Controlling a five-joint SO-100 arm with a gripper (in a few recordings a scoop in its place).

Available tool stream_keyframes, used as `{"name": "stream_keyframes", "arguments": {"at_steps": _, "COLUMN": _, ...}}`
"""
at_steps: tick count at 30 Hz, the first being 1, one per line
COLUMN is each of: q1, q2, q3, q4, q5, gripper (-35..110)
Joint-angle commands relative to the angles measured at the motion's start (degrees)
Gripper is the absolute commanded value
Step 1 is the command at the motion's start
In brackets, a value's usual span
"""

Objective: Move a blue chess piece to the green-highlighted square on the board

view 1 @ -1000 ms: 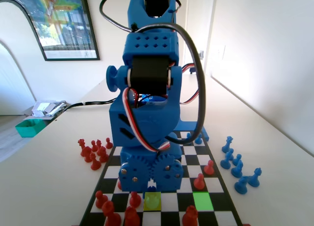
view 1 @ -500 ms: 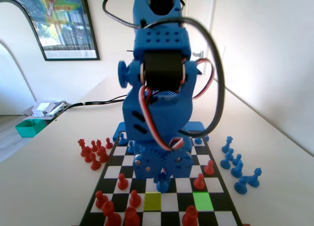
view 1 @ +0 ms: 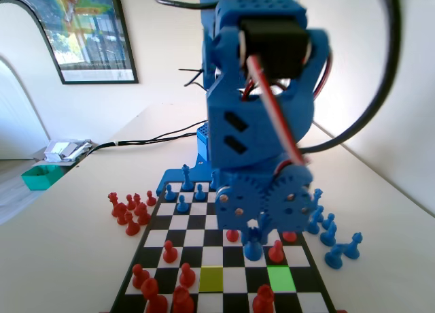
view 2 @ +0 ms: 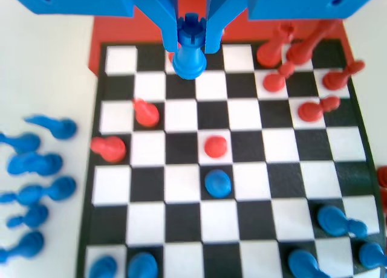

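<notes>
My gripper [view 1: 253,233] is shut on a blue chess piece [view 1: 253,250] with a notched, crown-like top, and holds it just above the board [view 1: 192,239]. In the fixed view the piece hangs one row behind and slightly left of the green-highlighted square [view 1: 281,279], which is bare. In the wrist view the same piece [view 2: 190,55] sits between the jaws of the gripper [view 2: 191,39], over the board's [view 2: 242,115] far rows.
A red pawn [view 1: 275,252] stands right behind the green square, beside the held piece. A yellow-green square [view 1: 211,279] lies three columns left of the green one. More red pawns [view 1: 170,252] crowd the near rows. Captured blue pieces [view 1: 333,241] lie off the board's right, red ones [view 1: 129,211] off its left.
The arm has swung to the right in the fixed view, carrying the blue piece off the yellow-green square toward the green one. The yellow-green square is now bare.
</notes>
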Motion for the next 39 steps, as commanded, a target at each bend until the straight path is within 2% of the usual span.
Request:
{"name": "stream_keyframes", "arguments": {"at_steps": 1, "q1": -2.20, "q2": 0.88, "q3": -6.77, "q4": 1.67, "q5": 1.49, "gripper": 1}}
{"name": "stream_keyframes", "arguments": {"at_steps": 12, "q1": -4.75, "q2": -5.80, "q3": -11.34, "q4": 3.08, "q5": 2.90, "gripper": 1}}
{"name": "stream_keyframes", "arguments": {"at_steps": 39, "q1": -7.38, "q2": -10.90, "q3": -8.00, "q4": -3.16, "q5": 3.08, "gripper": 1}}
